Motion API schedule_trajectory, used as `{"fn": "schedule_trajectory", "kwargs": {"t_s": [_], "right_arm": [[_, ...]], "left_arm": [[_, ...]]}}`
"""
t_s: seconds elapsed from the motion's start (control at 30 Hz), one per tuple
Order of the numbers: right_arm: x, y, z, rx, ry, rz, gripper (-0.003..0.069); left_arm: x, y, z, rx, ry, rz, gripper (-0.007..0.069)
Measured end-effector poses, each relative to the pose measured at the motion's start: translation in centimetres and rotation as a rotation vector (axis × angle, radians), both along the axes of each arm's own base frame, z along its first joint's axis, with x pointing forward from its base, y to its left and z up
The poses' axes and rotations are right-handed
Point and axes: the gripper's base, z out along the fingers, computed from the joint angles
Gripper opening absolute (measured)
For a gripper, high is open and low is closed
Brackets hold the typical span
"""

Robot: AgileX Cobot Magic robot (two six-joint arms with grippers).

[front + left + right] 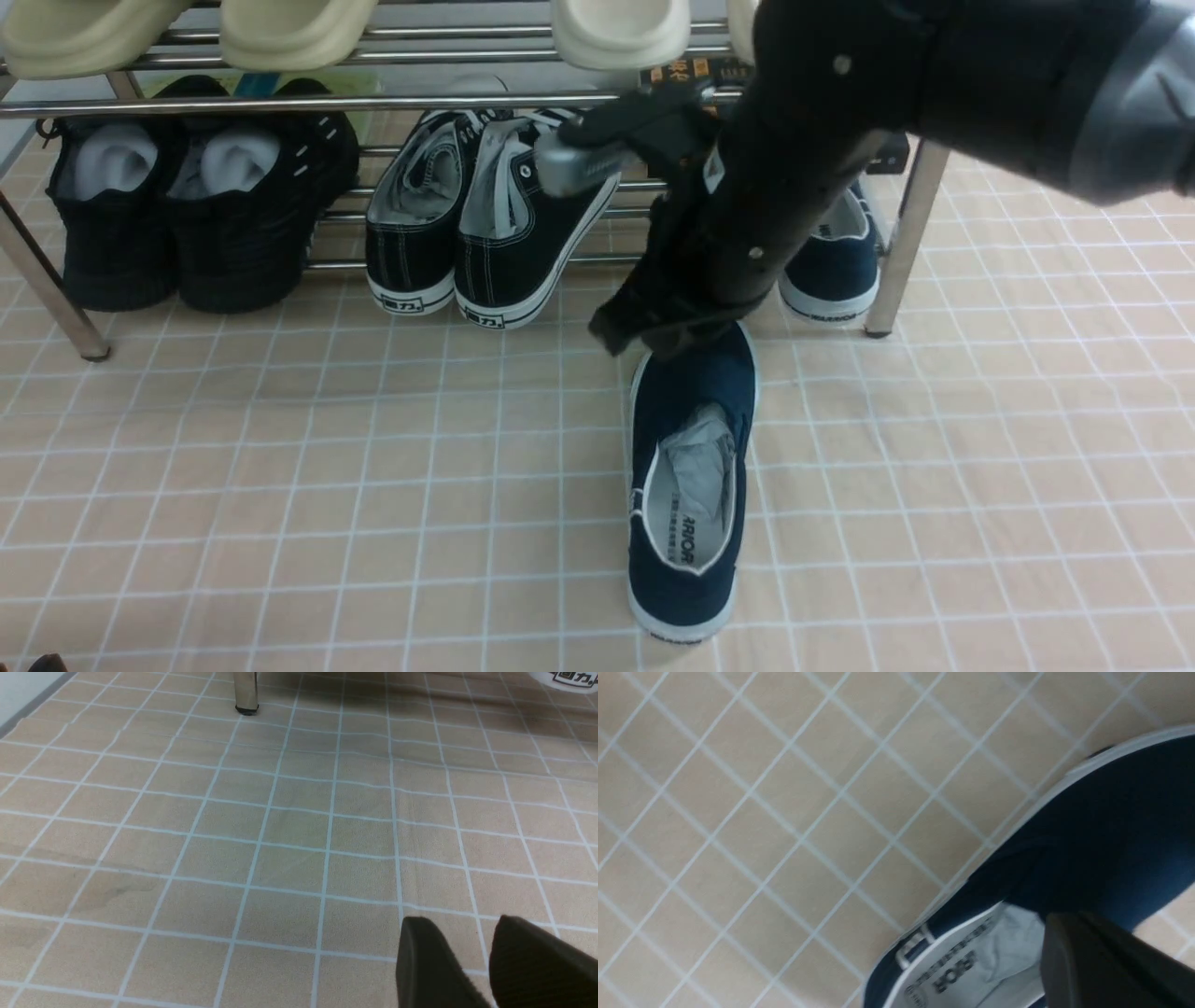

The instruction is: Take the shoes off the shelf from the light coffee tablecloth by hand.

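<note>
Bright even light; rt wrist view blurred.

I saw one navy shoe (689, 485) on the tablecloth (280, 485), my right gripper (653, 334) at its toe; its mate (834, 271) sat on the shelf (280, 105).
</note>
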Motion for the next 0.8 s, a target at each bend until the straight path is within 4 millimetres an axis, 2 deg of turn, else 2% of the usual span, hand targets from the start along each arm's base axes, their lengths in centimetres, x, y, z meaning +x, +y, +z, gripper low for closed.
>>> {"fn": "schedule_trajectory", "kwargs": {"t_s": [0.13,0.23,0.3,0.47,0.53,0.57,0.6,0.7,0.8], "right_arm": [[2.5,-2.3,0.8,0.023,-0.079,-0.1,-0.001],[4.7,-4.2,0.8,0.039,-0.152,-0.18,0.0025],[5.4,-4.7,0.6,0.04,-0.173,-0.195,0.005],[7.6,-6.2,-1.0,-0.002,-0.214,-0.233,0.0227],[8.3,-6.5,-1.7,-0.025,-0.225,-0.238,0.0286],[8.3,-6.5,-1.8,-0.028,-0.227,-0.238,0.0292],[8.9,-6.7,-2.5,-0.054,-0.235,-0.235,0.0335],[9.5,-6.7,-3.8,-0.09,-0.237,-0.228,0.0386],[9.9,-6.6,-5.0,-0.116,-0.227,-0.222,0.0402]], "left_arm": [[0.0,0.0,0.0,0.0,0.0,0.0,0.024],[0.0,0.0,0.0,0.0,0.0,0.0,0.024],[0.0,0.0,0.0,0.0,0.0,0.0,0.024],[0.0,0.0,0.0,0.0,0.0,0.0,0.024],[0.0,0.0,0.0,0.0,0.0,0.0,0.024],[0.0,0.0,0.0,0.0,0.0,0.0,0.024],[0.0,0.0,0.0,0.0,0.0,0.0,0.024],[0.0,0.0,0.0,0.0,0.0,0.0,0.024],[0.0,0.0,0.0,0.0,0.0,0.0,0.024]]}}
